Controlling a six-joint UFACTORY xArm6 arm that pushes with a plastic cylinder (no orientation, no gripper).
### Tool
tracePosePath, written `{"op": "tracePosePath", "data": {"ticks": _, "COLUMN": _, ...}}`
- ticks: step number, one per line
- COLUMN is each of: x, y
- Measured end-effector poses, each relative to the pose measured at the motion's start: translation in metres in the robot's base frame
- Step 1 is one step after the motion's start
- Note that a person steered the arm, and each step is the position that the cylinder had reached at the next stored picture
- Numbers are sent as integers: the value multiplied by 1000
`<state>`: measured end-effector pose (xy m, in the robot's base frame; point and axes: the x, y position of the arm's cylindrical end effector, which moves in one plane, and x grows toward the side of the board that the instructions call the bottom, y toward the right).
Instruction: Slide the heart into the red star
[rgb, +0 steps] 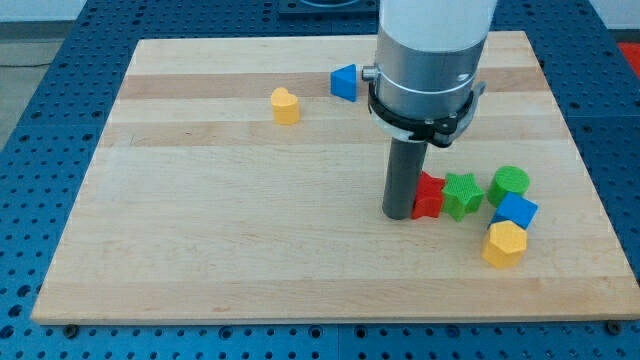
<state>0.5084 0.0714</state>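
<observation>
A yellow heart (285, 105) lies on the wooden board (220, 200) toward the view's top left. A red star (429, 195) lies right of centre, touching a green star (462, 194) on its right. My tip (397, 214) stands on the board right against the red star's left side, far to the lower right of the heart. The rod partly hides the red star's left edge.
A blue triangle (344, 82) lies right of the heart near the view's top. A green cylinder (510, 182), a blue cube (516, 211) and a yellow hexagon block (504, 244) cluster right of the green star, near the board's right edge.
</observation>
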Motion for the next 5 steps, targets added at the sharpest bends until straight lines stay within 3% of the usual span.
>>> {"op": "tracePosePath", "data": {"ticks": 1, "x": 0, "y": -2}}
{"op": "tracePosePath", "data": {"ticks": 2, "x": -15, "y": -84}}
{"op": "tracePosePath", "data": {"ticks": 3, "x": -60, "y": -157}}
{"op": "tracePosePath", "data": {"ticks": 5, "x": -172, "y": -188}}
